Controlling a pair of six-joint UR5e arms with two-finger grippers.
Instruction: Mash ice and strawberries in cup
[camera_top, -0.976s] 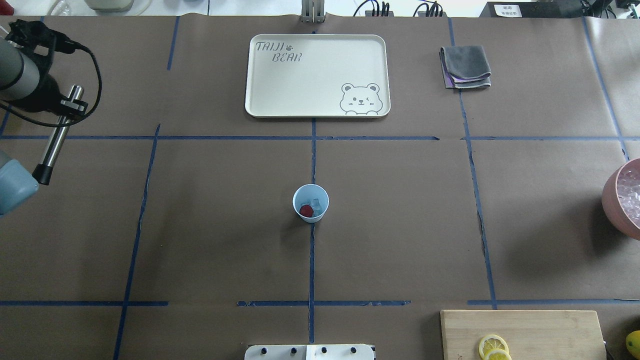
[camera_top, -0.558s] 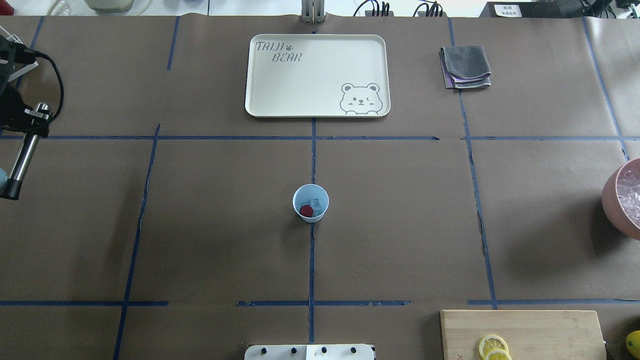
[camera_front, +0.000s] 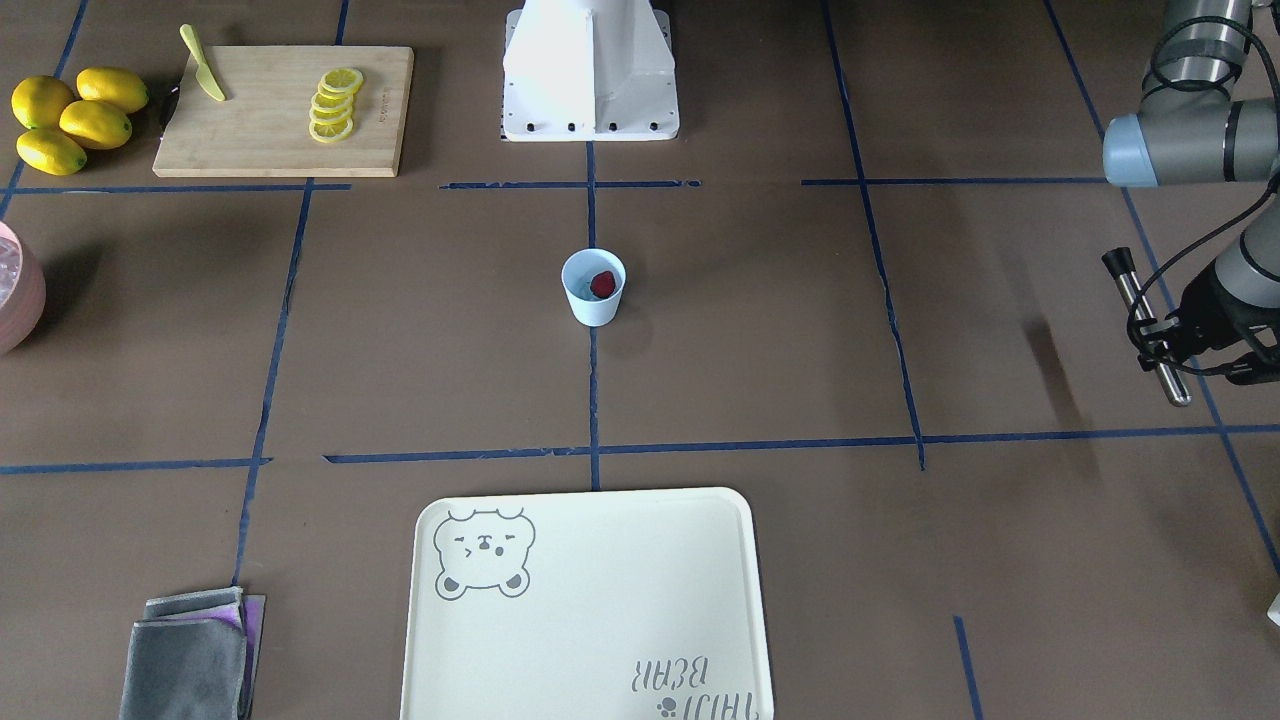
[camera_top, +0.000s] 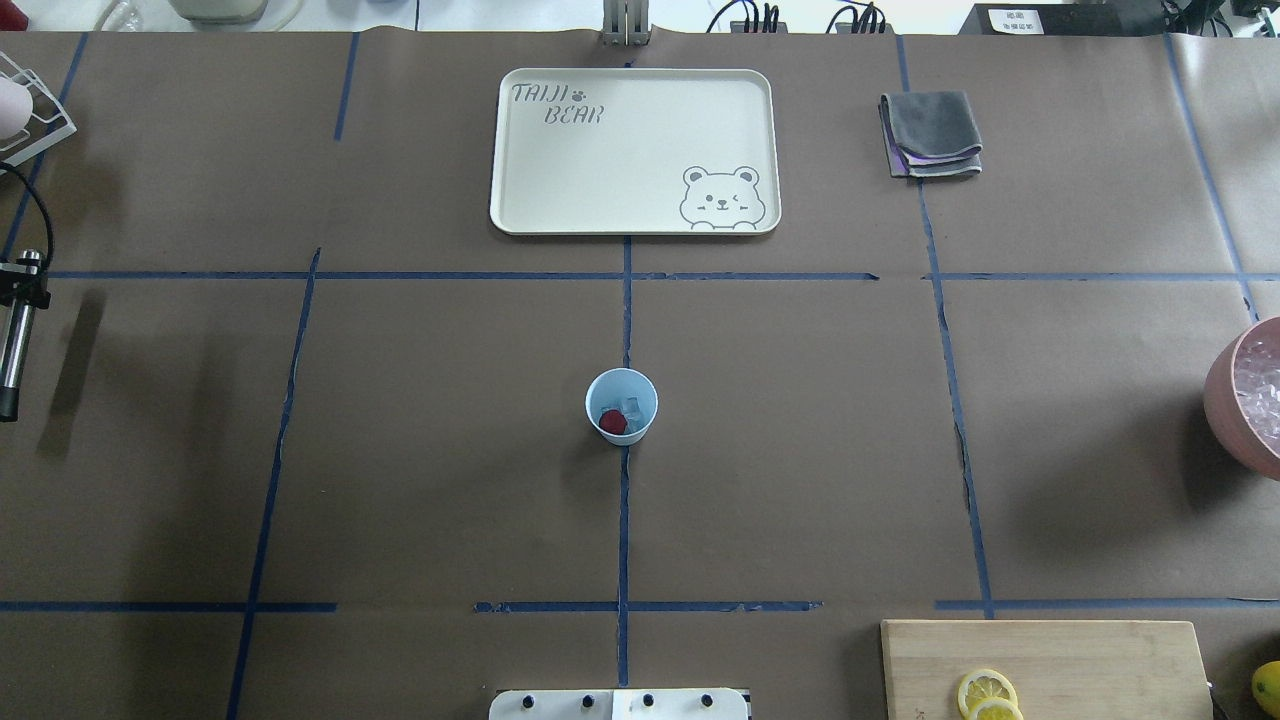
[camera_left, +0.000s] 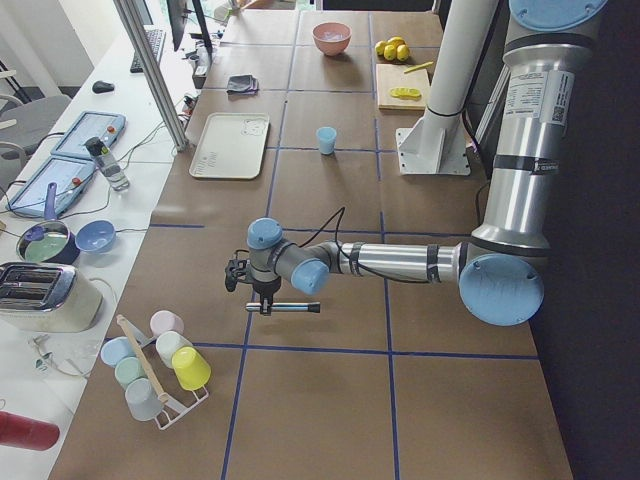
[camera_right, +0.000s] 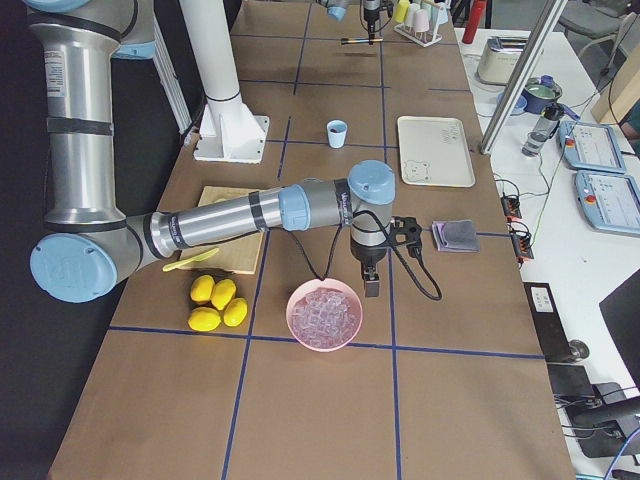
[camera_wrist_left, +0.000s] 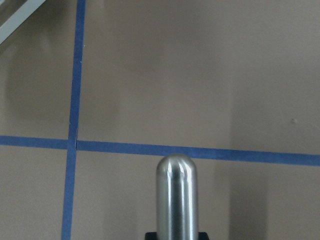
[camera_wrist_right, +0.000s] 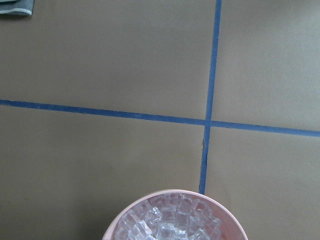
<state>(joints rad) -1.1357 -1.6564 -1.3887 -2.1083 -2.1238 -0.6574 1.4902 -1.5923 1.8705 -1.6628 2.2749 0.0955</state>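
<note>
While the left gripper (camera_front: 1162, 345) clamps a steel rod (camera_front: 1128, 290) crosswise, its forearm lies stretched level over the table's left end. The wrist points straight down and the rod hangs above the paper, casting a shadow. The right gripper (camera_right: 371, 283) points down just beside the pink bowl (camera_top: 1220, 390) of ice cubes (camera_wrist_right: 170, 225) at the right end; I cannot tell how its jaws stand.

The cup (camera_top: 621, 405) stands upright mid-table on a tape line, well apart from both arms, holding the strawberry (camera_top: 613, 422) and ice (camera_top: 631, 407). Its nearest neighbours, the tray (camera_top: 600, 150) and the cutting board (camera_top: 1100, 660), lie well apart from it. A folded grey cloth (camera_top: 930, 133) sits beside the tray. Brown paper gridded with blue tape covers the table (camera_top: 800, 450).
</note>
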